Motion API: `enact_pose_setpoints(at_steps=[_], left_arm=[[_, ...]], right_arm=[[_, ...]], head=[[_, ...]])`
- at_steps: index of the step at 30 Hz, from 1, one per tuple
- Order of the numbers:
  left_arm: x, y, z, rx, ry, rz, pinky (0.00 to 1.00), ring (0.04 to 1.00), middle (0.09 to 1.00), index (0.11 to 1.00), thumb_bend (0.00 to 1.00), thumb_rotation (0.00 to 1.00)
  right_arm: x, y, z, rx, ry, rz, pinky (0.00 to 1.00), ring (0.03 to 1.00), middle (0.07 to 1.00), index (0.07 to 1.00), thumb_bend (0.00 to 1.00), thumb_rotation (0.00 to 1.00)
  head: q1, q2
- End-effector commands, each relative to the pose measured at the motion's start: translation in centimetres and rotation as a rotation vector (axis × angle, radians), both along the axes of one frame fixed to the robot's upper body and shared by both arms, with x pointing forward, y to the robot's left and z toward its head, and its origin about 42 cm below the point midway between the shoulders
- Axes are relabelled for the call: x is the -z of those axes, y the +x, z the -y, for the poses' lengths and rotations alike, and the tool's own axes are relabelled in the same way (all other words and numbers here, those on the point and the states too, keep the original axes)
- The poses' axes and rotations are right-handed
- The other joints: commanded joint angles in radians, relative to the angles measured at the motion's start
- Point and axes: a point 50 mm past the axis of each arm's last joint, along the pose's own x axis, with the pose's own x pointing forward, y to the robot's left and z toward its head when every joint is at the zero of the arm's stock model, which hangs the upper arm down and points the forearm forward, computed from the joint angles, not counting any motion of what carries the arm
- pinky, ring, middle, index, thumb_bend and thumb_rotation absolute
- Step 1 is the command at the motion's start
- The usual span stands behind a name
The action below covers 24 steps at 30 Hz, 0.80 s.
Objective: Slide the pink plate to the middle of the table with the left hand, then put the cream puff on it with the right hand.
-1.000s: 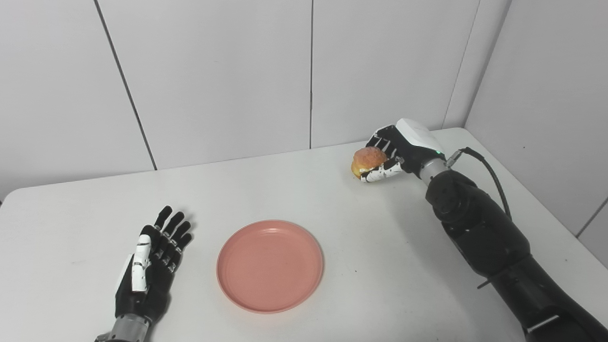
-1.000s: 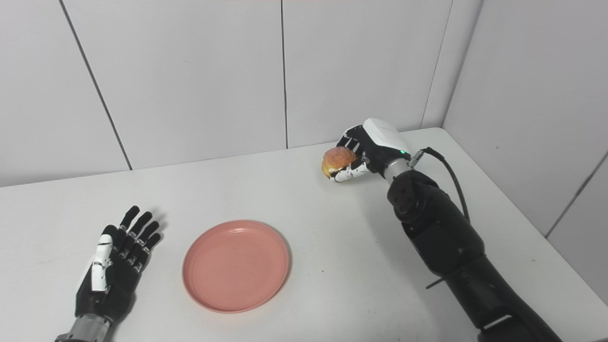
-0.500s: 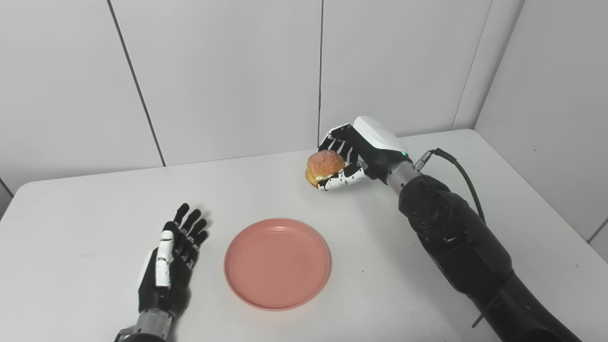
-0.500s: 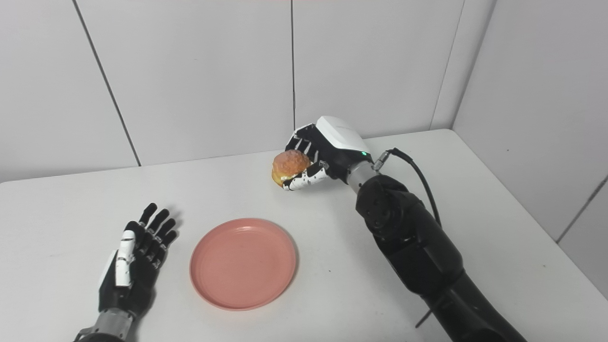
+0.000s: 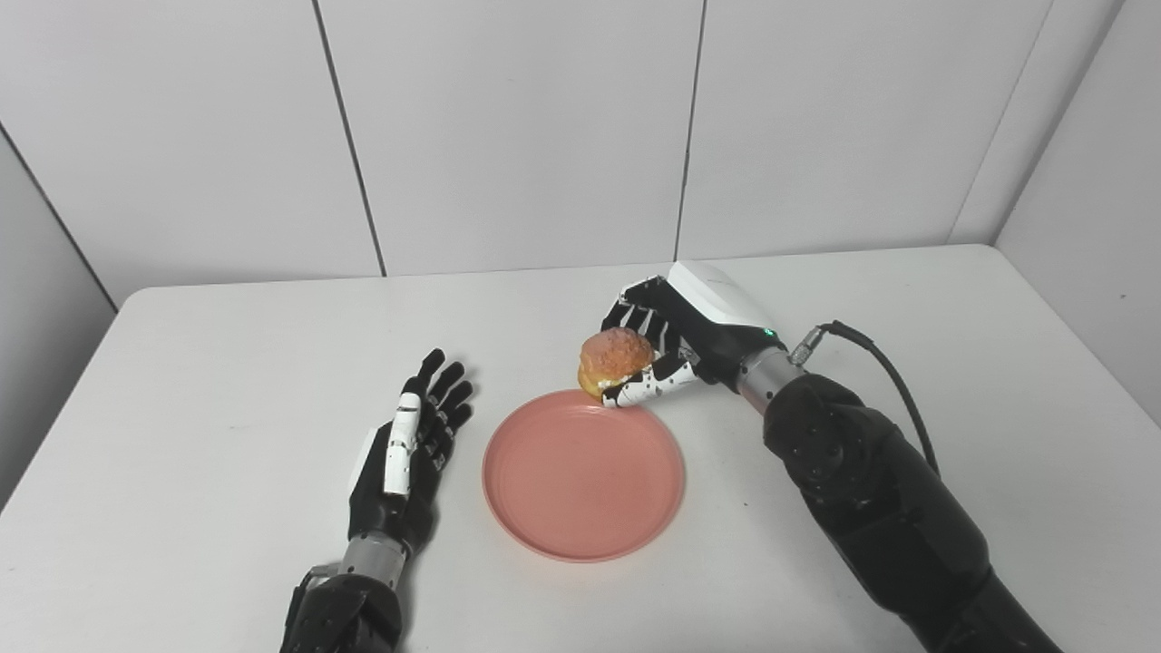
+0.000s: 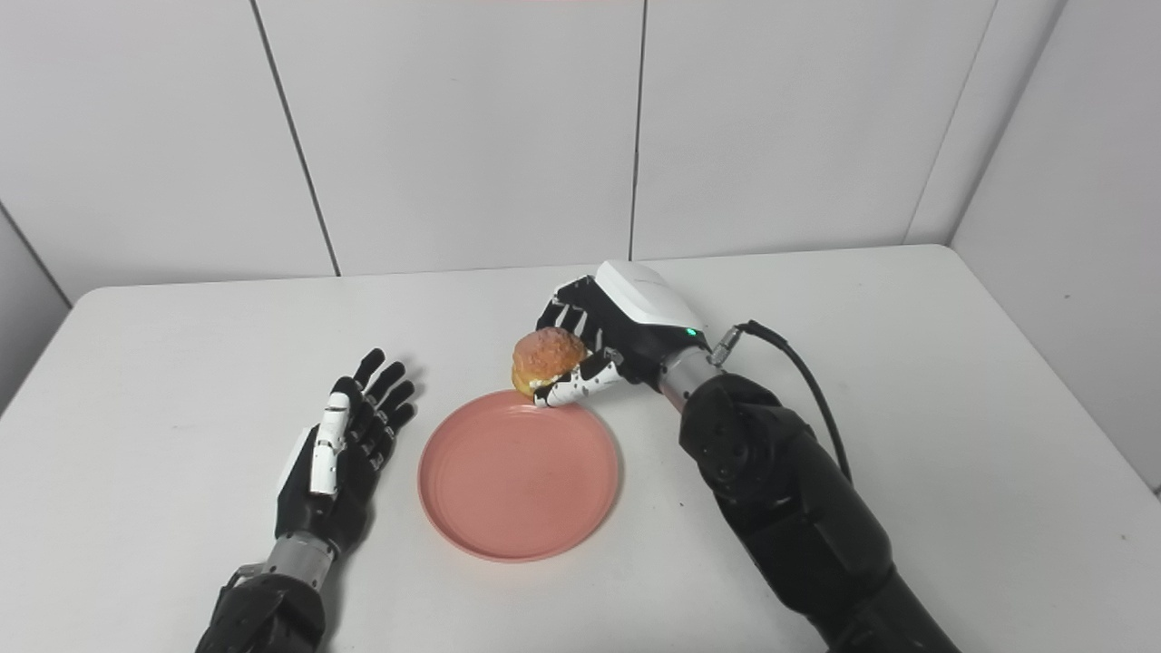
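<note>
The pink plate lies flat near the middle of the white table, with nothing on it. My right hand is shut on the golden cream puff and holds it in the air just over the plate's far rim. The puff's underside is hidden by the thumb. My left hand rests on the table just left of the plate, open with its fingers stretched out and apart from the rim.
White wall panels stand behind the table's far edge and along its right side. A black cable loops from the right wrist over the forearm.
The camera has swung left, shifting the whole picture right. Beyond that, my right hand has carried the cream puff from the far right toward the plate's far rim. The left hand has moved closer to the plate.
</note>
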Motion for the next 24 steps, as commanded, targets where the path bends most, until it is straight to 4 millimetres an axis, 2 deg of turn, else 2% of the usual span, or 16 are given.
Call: enact_pose_setpoints(at_steps=[1, 14, 24], left_arm=[[2.4, -1.2, 0.6, -0.001, 0.005, -0.138, 0.89, 0.886, 0.891, 0.89, 0.38, 1.0], [1.9, -1.0, 1.2, -0.004, 0.019, -0.141, 0.87, 0.878, 0.884, 0.884, 0.4, 1.0], [1.7, -1.0, 1.5, -0.003, 0.016, -0.144, 0.87, 0.878, 0.882, 0.882, 0.41, 1.0]], right_arm=[[-1.6, 0.1, -1.2, -0.05, -0.005, 0.083, 0.32, 0.389, 0.462, 0.486, 0.51, 0.13], [1.4, -0.5, -4.2, -0.128, -0.101, 0.046, 0.31, 0.392, 0.477, 0.489, 0.51, 0.13], [2.6, -0.9, -5.5, -0.155, -0.159, 0.042, 0.26, 0.348, 0.448, 0.489, 0.51, 0.13]], head=[[0.005, 0.004], [0.037, 0.03], [0.042, 0.038]])
